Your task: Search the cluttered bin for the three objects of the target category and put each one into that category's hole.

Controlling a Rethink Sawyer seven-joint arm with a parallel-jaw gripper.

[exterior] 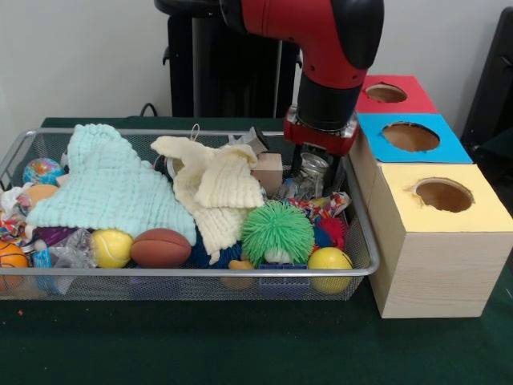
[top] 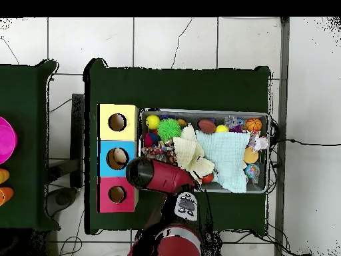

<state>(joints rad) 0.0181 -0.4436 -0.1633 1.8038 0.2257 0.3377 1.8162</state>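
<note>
The cluttered bin, a silver wire mesh basket [exterior: 362, 269], holds many toys and two cloths. It also shows in the overhead view [top: 269, 155]. My gripper [exterior: 314, 170] hangs from the red and black arm [exterior: 330, 48] and reaches down into the bin's right end, among shiny crinkled wrappers beside a wooden block [exterior: 269, 172]. In the overhead view the arm's wrist [top: 143, 172] covers the gripper. Three boxes stand to the right of the bin, each with a round hole: red [exterior: 386, 93], blue [exterior: 410, 136] and yellow [exterior: 442, 195].
In the bin lie a mint knit cloth [exterior: 108, 188], a cream cloth [exterior: 215, 188], a green fuzzy ball [exterior: 277, 231], yellow balls [exterior: 329, 263] [exterior: 111, 248], a brown football [exterior: 160, 247], a red spiky ball [exterior: 331, 230], an orange ball [exterior: 11, 258] and a globe ball [exterior: 42, 171].
</note>
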